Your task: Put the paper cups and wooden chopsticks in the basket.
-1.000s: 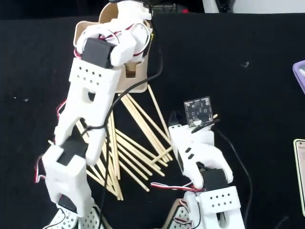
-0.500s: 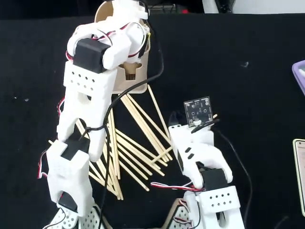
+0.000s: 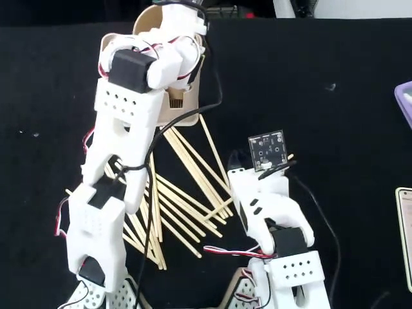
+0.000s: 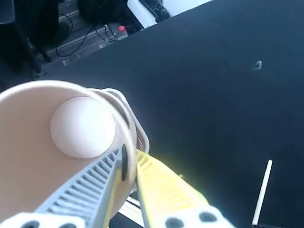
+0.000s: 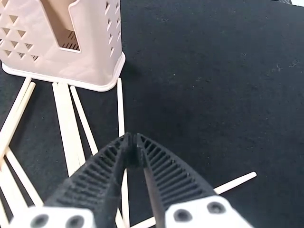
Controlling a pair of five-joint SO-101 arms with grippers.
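Pinching tan paper cup (image 4: 33, 161) in left gripper (image 4: 128, 160) over beige perforated basket (image 5: 92, 52), right gripper (image 5: 130, 144) clenched empty; risking tip-out if released off-centre.

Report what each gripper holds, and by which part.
The left gripper clamps the paper cup by its wall at the rim, one finger inside, one outside. The right gripper is shut on nothing.

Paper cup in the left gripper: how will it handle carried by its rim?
The paper cup, pinched by one wall in the left gripper, is probably light but may dent there. Held on one side, it could tilt or slip. Round-walled, it would likely roll if dropped.
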